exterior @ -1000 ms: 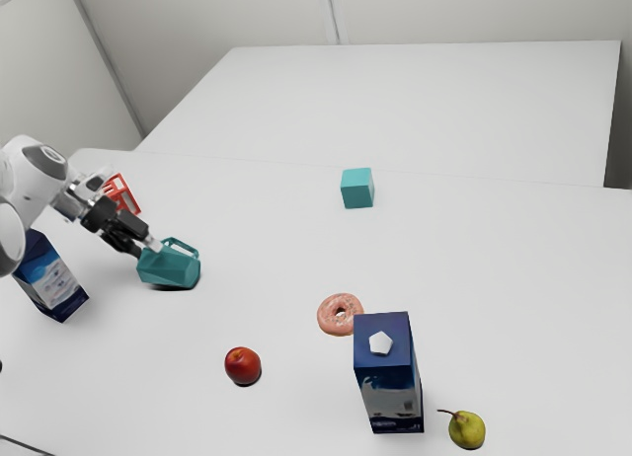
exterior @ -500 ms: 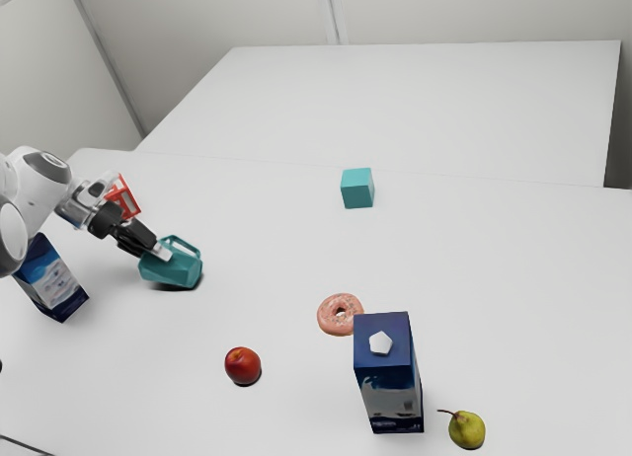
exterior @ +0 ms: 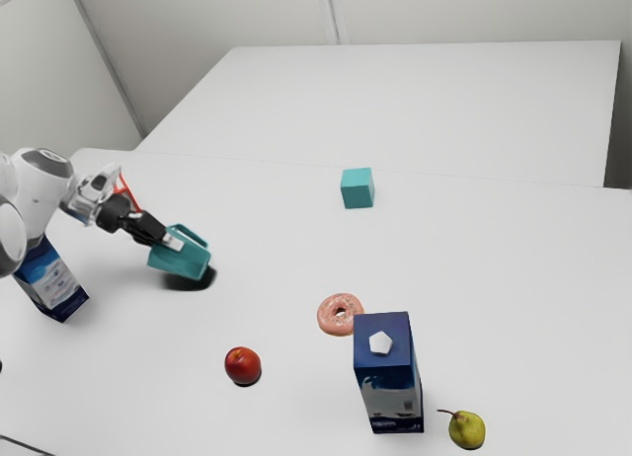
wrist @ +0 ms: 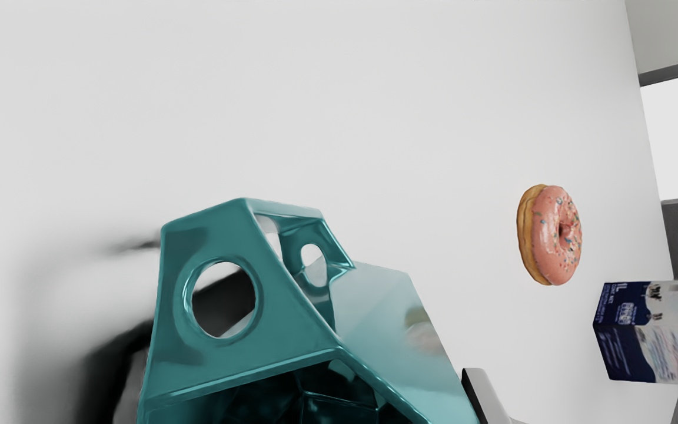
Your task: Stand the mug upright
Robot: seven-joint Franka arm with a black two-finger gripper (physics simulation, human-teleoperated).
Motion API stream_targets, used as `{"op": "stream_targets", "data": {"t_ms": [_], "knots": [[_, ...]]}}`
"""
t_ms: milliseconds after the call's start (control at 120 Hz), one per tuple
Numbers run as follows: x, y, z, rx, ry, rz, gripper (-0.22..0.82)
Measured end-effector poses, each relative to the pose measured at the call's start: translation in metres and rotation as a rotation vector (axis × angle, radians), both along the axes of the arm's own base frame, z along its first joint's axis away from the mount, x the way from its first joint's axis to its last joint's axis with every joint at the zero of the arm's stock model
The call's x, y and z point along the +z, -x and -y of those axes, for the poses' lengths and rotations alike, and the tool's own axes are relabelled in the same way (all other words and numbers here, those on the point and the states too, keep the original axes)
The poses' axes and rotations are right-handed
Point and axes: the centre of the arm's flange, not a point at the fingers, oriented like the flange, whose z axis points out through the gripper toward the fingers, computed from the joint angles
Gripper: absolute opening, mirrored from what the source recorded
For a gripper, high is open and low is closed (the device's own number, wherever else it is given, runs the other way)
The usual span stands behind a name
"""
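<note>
And here's the black two-finger gripper [exterior: 173,243] at work, over toward the exterior view's left, pinching the teal faceted mug [exterior: 182,263] btwn its fingers [wrist: 485,393], one on each side of the body. Mug's up off the white table [exterior: 286,377], looks like, w/ a dark shadow under it; can't tell if an edge touches. It's def. not upright: tilted over, mouth turned back twd the hand, base end twd the exterior view's right. Angular handle [wrist: 245,282] sticks out from the body, on the upper side in the exterior view, round hole thru it in the wrist view.

Quick look round, pls: blue-and-white drink carton [exterior: 57,286] near the arm, partly behind it; red boxy item [exterior: 126,192] mostly hidden by the hand, can't ID it. Round red fruit [exterior: 243,364] sits apart from the mug, on the table's near side in the exterior view. Pink-iced ring donut w/ sprinkles [exterior: 339,315] lies just beside a tall dark-blue carton [exterior: 391,382], that one upright w/ a white cap [exterior: 380,342]. Green pear [exterior: 467,430] by that carton's foot, & a small turquoise cube [exterior: 357,189] alone, farther back, well apart from the rest.
</note>
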Motion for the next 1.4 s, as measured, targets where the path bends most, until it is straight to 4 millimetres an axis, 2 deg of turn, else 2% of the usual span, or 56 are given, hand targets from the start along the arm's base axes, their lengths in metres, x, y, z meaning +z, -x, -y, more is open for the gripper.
{"op": "stream_targets", "data": {"t_ms": [217,425,550,750,875,1125,1308,1400], "knots": [[0.043,-0.023,0.031,-0.038,-0.145,0.079,-0.17],[0.062,-0.035,0.06,-0.066,-0.435,0.071,-0.18],[0.054,-0.024,0.087,-0.052,-0.551,0.017,-0.18],[0.066,-0.014,0.113,0.002,-0.714,-0.034,-0.18],[0.063,-0.009,0.128,0.049,-0.771,-0.083,-0.18],[0.054,-0.001,0.153,0.165,-0.859,-0.179,-0.18],[0.048,0.001,0.156,0.306,-0.878,-0.253,-0.18],[0.043,0.001,0.164,0.366,-0.877,-0.291,-0.18]]}}
